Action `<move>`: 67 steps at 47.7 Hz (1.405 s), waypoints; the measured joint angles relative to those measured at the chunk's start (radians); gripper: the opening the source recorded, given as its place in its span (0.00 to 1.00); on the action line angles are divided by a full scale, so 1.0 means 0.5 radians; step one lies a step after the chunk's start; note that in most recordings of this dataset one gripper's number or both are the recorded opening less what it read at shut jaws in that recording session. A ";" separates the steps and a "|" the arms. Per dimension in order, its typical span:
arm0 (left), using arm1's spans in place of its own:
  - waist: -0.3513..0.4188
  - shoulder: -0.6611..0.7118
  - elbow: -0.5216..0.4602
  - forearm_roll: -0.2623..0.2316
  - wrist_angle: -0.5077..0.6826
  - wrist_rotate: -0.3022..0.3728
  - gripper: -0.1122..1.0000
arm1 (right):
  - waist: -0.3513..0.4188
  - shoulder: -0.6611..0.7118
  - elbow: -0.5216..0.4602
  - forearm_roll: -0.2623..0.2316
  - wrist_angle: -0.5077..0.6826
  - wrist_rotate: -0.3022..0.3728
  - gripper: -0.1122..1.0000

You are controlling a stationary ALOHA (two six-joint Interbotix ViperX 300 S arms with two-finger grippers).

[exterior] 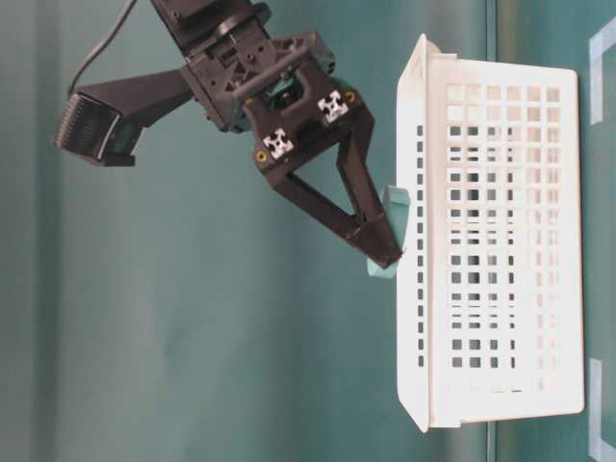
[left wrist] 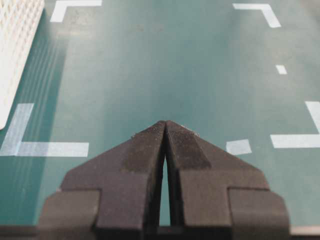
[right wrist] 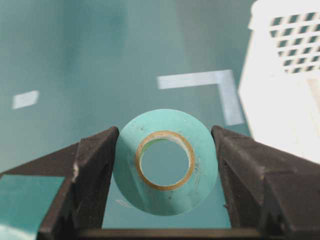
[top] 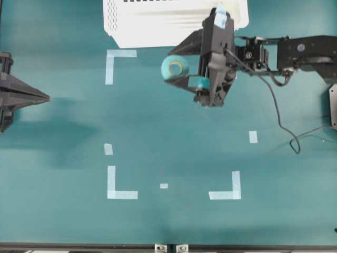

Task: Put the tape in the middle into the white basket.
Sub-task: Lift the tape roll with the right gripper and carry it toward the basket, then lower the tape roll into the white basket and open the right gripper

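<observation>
Right gripper (right wrist: 165, 162) was clamped on the tape (right wrist: 165, 161), one finger (right wrist: 95, 165) on each side of the roll, lifted off the table (top: 168, 121). Tape sat outside the basket (top: 158, 23), just off its near wall, at about 5 o'clock from the basket's middle. Left gripper (left wrist: 165, 131) at 9 o'clock: fingers together, holding nothing.

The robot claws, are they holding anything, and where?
The right gripper holds the tape by its round outer sides. The left gripper holds nothing.
</observation>
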 measured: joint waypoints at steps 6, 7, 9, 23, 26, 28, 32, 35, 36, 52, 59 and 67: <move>0.000 0.000 0.003 0.000 0.000 -0.003 0.00 | -0.083 0.000 0.000 -0.003 0.000 0.000 0.69; 0.000 0.000 0.000 0.000 0.000 0.000 0.00 | -0.098 0.000 0.000 -0.003 0.000 0.000 0.69; 0.000 0.000 0.000 -0.003 0.000 0.000 0.00 | -0.126 0.000 0.000 -0.006 -0.003 0.000 0.69; 0.000 0.000 0.000 -0.003 0.000 -0.003 0.00 | -0.285 0.000 0.006 -0.037 -0.058 -0.006 0.69; 0.000 0.000 0.000 -0.003 0.000 0.000 0.00 | -0.313 0.003 0.006 -0.037 -0.064 -0.006 0.69; 0.000 0.000 0.003 -0.003 0.000 0.000 0.00 | -0.334 0.000 0.009 -0.037 -0.071 -0.009 0.69; 0.000 0.000 0.003 0.000 0.000 0.000 0.00 | -0.374 0.000 0.015 -0.040 -0.083 -0.006 0.69; 0.000 0.000 0.003 -0.003 0.000 0.000 0.00 | -0.405 0.000 0.021 -0.040 -0.095 -0.006 0.69; 0.000 0.000 0.000 -0.003 0.000 0.000 0.00 | -0.414 0.000 0.025 -0.040 -0.101 -0.006 0.69; 0.000 0.000 0.000 0.000 0.000 0.000 0.00 | -0.611 0.000 0.107 -0.040 -0.255 -0.006 0.69; 0.000 0.000 0.003 -0.003 0.000 -0.003 0.00 | -0.672 0.000 0.120 -0.040 -0.307 -0.006 0.69; 0.000 0.000 0.003 0.000 -0.003 0.000 0.00 | -0.690 0.025 0.120 -0.040 -0.316 -0.006 0.69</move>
